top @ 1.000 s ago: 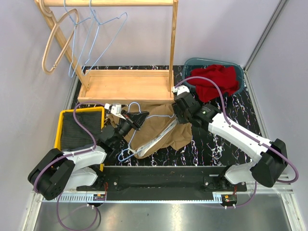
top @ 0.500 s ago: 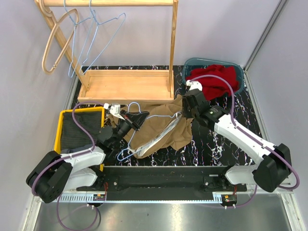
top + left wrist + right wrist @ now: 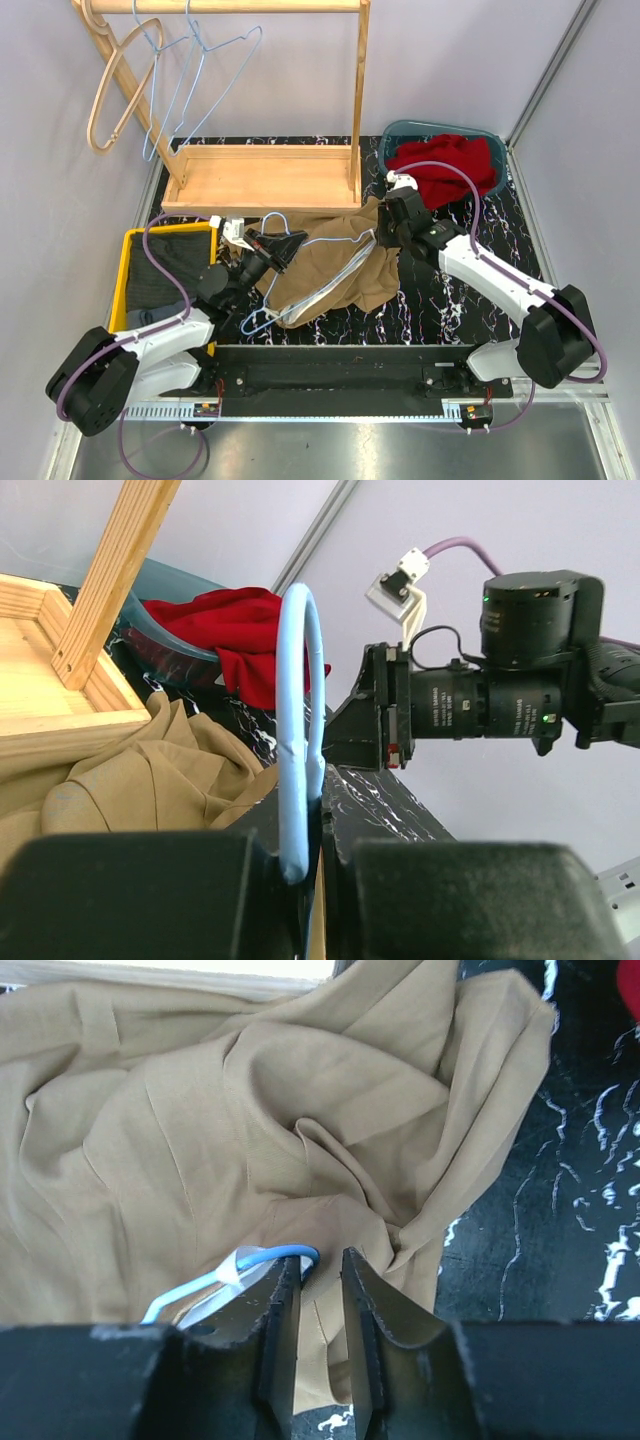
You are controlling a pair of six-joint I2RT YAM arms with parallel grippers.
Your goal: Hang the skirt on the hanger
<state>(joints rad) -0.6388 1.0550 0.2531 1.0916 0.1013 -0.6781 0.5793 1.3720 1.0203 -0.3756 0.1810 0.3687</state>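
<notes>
Bimanual scene on the black marbled table. The left gripper is clamping the light-blue wire hanger, its fingers closed tight on the wire, which is rising in an arc out of the jaws in the left wrist view. From above, the rest of this hanger is being held over the tan skirt. The skirt is lying crumpled on the table in front of the wooden rack, between the two arms, with its far right corner bunching up against the right gripper. That gripper's fingers are standing only a narrow gap apart and pointing down at the cloth. Tan fabric is showing in the gap, but whether it is being pinched cannot be told. A looped end of the hanger wire is lying just beside the tip of one finger. A teal bin holding a red garment is sitting at the far right. A yellow-rimmed tray is sitting at the near left beside the left arm.
</notes>
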